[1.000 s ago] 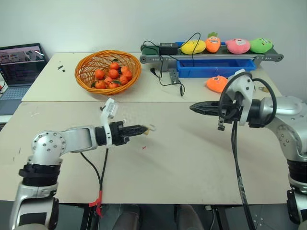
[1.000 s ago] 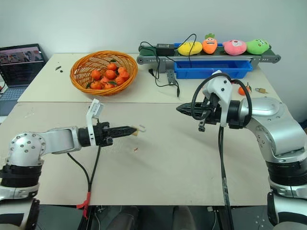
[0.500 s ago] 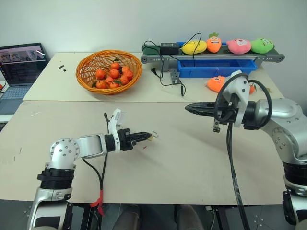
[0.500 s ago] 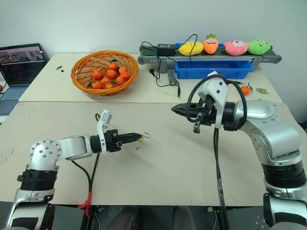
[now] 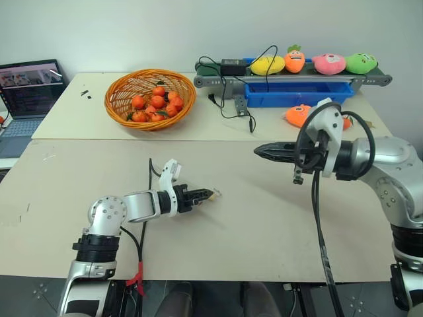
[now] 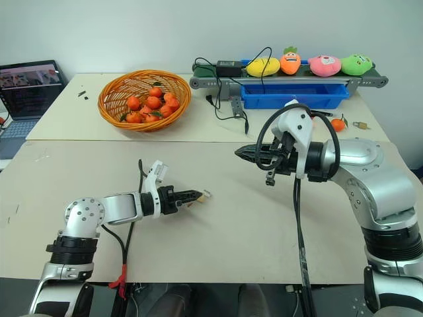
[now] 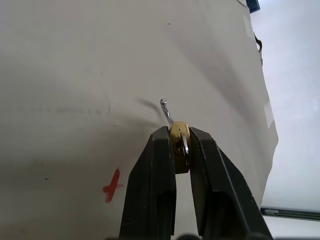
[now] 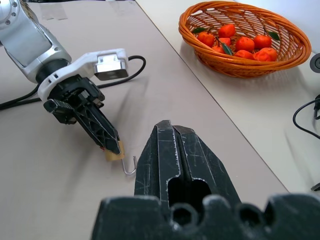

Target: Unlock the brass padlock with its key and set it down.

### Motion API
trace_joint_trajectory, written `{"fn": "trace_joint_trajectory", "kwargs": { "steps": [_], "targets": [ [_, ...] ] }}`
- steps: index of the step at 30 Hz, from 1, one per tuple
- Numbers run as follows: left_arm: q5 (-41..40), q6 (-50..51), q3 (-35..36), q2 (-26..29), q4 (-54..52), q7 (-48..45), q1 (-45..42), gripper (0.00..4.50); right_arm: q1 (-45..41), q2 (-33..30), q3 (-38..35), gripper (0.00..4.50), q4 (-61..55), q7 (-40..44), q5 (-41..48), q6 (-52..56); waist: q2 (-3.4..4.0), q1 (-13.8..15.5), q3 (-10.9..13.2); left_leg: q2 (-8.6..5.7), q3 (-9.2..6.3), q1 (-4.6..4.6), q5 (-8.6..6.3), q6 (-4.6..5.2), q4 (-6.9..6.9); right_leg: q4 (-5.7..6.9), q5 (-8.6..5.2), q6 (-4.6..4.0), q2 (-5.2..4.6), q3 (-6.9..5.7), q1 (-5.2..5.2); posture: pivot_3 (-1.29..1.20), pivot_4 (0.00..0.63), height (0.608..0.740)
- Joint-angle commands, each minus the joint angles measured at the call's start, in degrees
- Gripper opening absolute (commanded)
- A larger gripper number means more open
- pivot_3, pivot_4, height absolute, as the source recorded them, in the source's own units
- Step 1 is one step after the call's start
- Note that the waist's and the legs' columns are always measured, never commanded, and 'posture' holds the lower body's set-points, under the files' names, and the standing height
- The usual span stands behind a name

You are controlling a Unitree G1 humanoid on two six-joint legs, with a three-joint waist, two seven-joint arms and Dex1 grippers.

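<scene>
Down and inward comes my left arm since the earlier frames, and the left pincer (image 5: 206, 195) now hangs low over the counter (image 5: 264, 218), where a second ago it rode well above it. Landmark for everything: the orange basket (image 5: 150, 98) of tangerines at the back. My left pincer sits in front of that basket, toward my own side of the counter, and it is clenched on the brass padlock (image 7: 179, 145). The wrist view shows the little gold body pinched between my two fingers (image 7: 155, 185), with the silver shackle (image 7: 165, 111) swung out and hooked open, its tip close to the counter or perhaps touching; I cannot tell which. A small red mark (image 7: 112, 185) lies on the counter just beside my fingers.

Further right of the basket, my right pincer (image 5: 259, 150) hovers high, clamped tight. Whether the key sits between those fingers I cannot tell.

By my reading, the unlocking is done: the shackle stands free. What is left is the setting down, which means lowering the last bit, letting the lock go and drawing back. A second small padlock (image 6: 359, 124) lies far right of the basket, untouched.
</scene>
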Motion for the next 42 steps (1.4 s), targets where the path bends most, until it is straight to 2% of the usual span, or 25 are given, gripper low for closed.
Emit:
{"fn": "trace_joint_trajectory", "kwargs": {
  "steps": [1,6,8,9,11,17,23,24,25,27,35,36,40,42],
  "targets": [
    [1.0,1.5,1.0,-0.6,-0.2,-1.1,-0.2,1.59,-0.3,-0.9,-2.5,0.00,-2.3,-0.2,0.8,-0.2,0.00,0.0,0.0,0.00,0.00,0.01,0.00,0.00,0.00,0.00,0.00,0.00,0.00,0.00,0.00,0.00,0.150,0.740],
    [2.0,3.9,2.8,1.6,-1.1,-1.8,0.0,3.41,0.0,-1.1,-2.7,0.00,-2.4,-0.3,0.9,-0.2,0.00,-0.1,0.0,0.01,0.01,0.02,0.00,0.00,0.00,0.01,0.00,0.00,0.00,0.00,0.00,0.00,0.150,0.740],
    [2.7,4.7,3.4,3.3,-2.0,-2.7,0.2,4.00,0.2,-1.1,-2.7,0.00,-2.4,-0.1,0.9,-0.3,0.00,-0.2,0.0,0.02,0.00,0.06,0.00,0.00,-0.01,0.02,0.00,0.00,0.00,0.01,0.02,0.00,0.150,0.740],
    [4.1,4.8,3.7,5.3,-2.7,-3.4,0.5,4.43,0.3,-1.1,-2.6,0.00,-2.3,0.0,0.8,-0.4,0.00,-0.3,0.0,0.03,0.01,0.08,0.00,0.00,-0.01,0.02,0.00,0.00,0.01,0.01,0.03,0.00,0.150,0.740],
    [7.7,4.4,2.7,10.2,-4.4,-6.1,1.1,4.48,0.3,-1.0,-2.5,0.00,-2.0,0.2,0.8,-0.6,0.00,-0.6,0.0,0.05,0.00,0.11,0.00,0.00,-0.02,0.03,0.00,0.00,0.02,0.02,0.03,0.00,0.150,0.740],
    [14.4,0.7,1.0,20.2,-6.7,-17.6,1.6,4.48,0.0,-0.5,-1.8,0.00,-0.7,1.1,0.7,-1.1,0.02,-0.9,0.0,0.06,0.00,0.27,-0.06,0.11,-0.08,0.03,0.01,-0.01,0.04,0.06,0.13,0.00,0.150,0.740],
    [18.5,-6.4,0.3,24.5,-10.6,-31.2,-0.7,4.48,0.1,-0.2,-2.1,0.00,0.1,1.1,0.7,-0.9,0.02,-0.4,0.0,0.06,-0.01,0.14,-0.05,0.08,-0.09,-0.02,0.01,-0.01,0.03,0.02,0.04,0.00,0.150,0.740],
    [19.5,-7.6,0.0,24.6,-11.0,-32.3,-1.3,4.50,0.2,-0.1,-2.3,0.56,0.1,1.1,0.9,-0.8,0.01,-0.2,0.0,0.06,0.00,0.11,-0.04,0.07,-0.09,-0.04,0.01,-0.01,0.03,0.01,0.04,0.00,0.150,0.740],
    [20.2,-8.6,0.0,24.5,-11.6,-33.4,-1.9,4.50,0.5,-0.2,-2.5,0.73,-0.1,1.1,1.2,-0.5,0.01,-0.1,0.0,0.06,0.00,0.07,-0.04,0.07,-0.09,-0.06,0.01,-0.01,0.03,-0.01,0.02,0.00,0.150,0.740],
    [20.6,-10.0,0.2,24.6,-13.4,-36.3,-3.0,4.50,0.9,-0.2,-3.0,1.39,-0.7,0.9,1.9,0.1,0.01,0.1,0.0,0.06,0.01,0.01,-0.04,0.07,-0.09,-0.07,0.01,-0.01,0.03,-0.05,-0.01,0.00,0.150,0.740],
    [22.4,-13.5,0.7,27.2,-17.9,-45.4,-5.2,4.50,2.5,-0.8,-4.9,4.25,-2.7,-0.2,5.2,2.6,0.01,-0.2,0.0,0.09,0.00,-0.10,-0.05,0.09,-0.09,-0.10,0.01,-0.01,0.03,-0.08,-0.07,0.00,0.150,0.740],
    [23.4,-14.0,0.1,28.1,-18.0,-46.3,-5.4,4.50,2.7,-1.0,-5.1,4.44,-3.0,-0.1,5.6,3.0,0.01,-0.2,0.0,0.09,0.02,-0.10,-0.06,0.09,-0.09,-0.10,0.01,-0.01,0.03,-0.08,-0.07,0.00,0.150,0.740],
    [23.2,-13.7,0.8,28.6,-17.9,-48.4,-5.8,4.50,3.3,-1.8,-5.8,4.44,-3.7,0.0,7.3,4.5,0.01,-0.1,0.0,0.07,0.08,-0.08,-0.11,0.18,-0.08,-0.08,0.01,0.00,0.03,-0.08,-0.06,0.00,0.150,0.740],
    [25.6,-15.5,0.2,29.0,-18.8,-48.6,-5.6,4.50,3.6,-2.3,-5.9,4.44,-3.8,-0.4,7.1,4.8,0.01,0.0,0.0,0.07,0.07,-0.09,-0.21,0.36,-0.05,-0.08,0.01,0.00,0.03,-0.11,-0.05,0.00,0.150,0.740]
  ]
}}
